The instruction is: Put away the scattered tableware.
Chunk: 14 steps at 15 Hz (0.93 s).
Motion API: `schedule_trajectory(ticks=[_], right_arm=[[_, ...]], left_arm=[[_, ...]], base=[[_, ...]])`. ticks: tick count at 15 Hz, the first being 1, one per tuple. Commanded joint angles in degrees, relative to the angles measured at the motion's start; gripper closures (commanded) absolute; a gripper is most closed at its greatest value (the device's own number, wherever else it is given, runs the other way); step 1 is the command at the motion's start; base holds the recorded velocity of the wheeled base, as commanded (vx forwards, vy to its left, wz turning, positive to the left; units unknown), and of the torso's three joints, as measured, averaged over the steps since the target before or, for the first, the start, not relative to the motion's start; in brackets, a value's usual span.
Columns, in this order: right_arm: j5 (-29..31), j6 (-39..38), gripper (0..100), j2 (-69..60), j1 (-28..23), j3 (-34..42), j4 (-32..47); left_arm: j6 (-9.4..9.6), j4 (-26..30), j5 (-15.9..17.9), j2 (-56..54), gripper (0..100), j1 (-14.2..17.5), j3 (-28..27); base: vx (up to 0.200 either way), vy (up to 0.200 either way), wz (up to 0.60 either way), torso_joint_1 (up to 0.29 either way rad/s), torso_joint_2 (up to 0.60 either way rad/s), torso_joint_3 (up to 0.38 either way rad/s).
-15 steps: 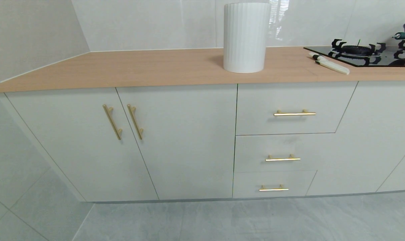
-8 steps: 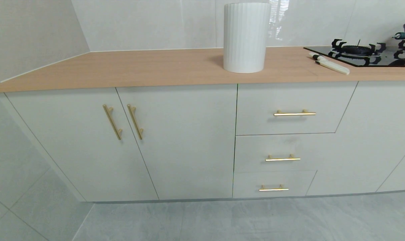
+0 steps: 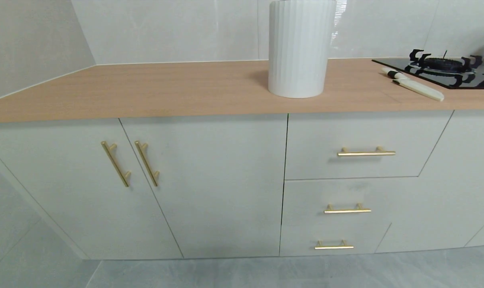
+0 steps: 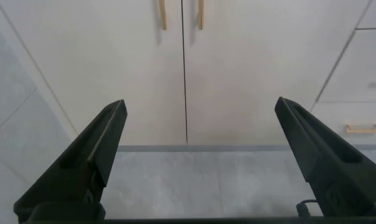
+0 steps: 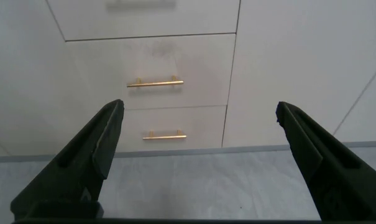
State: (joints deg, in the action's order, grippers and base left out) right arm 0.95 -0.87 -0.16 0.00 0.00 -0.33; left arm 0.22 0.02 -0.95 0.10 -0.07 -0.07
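Knife (image 3: 412, 83) lies on counter (image 3: 166, 86) at 3 o'clock from white jar (image 3: 298, 48), just beside hob (image 3: 466, 78); left gripper (image 4: 200, 106), jaws spread, faces doors (image 4: 250, 68); right gripper (image 5: 199, 106), jaws spread, faces drawers (image 5: 175, 62).

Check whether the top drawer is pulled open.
No, the top drawer sits closed, flush with the door beside it.

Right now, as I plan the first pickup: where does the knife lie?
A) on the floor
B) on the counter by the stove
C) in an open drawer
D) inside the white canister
B: the knife lies flat on the counter, to the right of the canister and just off the near corner of the stove.
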Motion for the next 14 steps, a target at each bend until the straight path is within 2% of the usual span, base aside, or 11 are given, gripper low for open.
schedule_trajectory(ticks=[1, 9, 14], right_arm=[[0.02, -0.01, 0, 0.16, 0.0, 0.0, -0.02], [0.02, -0.01, 0, 0.16, 0.0, 0.0, -0.02], [0.02, -0.01, 0, 0.16, 0.0, 0.0, -0.02]], left_arm=[[-0.04, -0.02, -0.1, 0.08, 0, -0.01, 0.07], [0.04, -0.02, -0.02, 0.08, 0, -0.01, 0.07], [-0.04, -0.02, -0.02, 0.08, 0, -0.01, 0.07]], base=[[0.2, 0.0, 0.0, -0.007, 0.0, 0.007], [0.2, 0.0, 0.0, 0.003, 0.0, 0.005], [0.0, 0.0, 0.0, 0.0, 0.0, 0.0]])
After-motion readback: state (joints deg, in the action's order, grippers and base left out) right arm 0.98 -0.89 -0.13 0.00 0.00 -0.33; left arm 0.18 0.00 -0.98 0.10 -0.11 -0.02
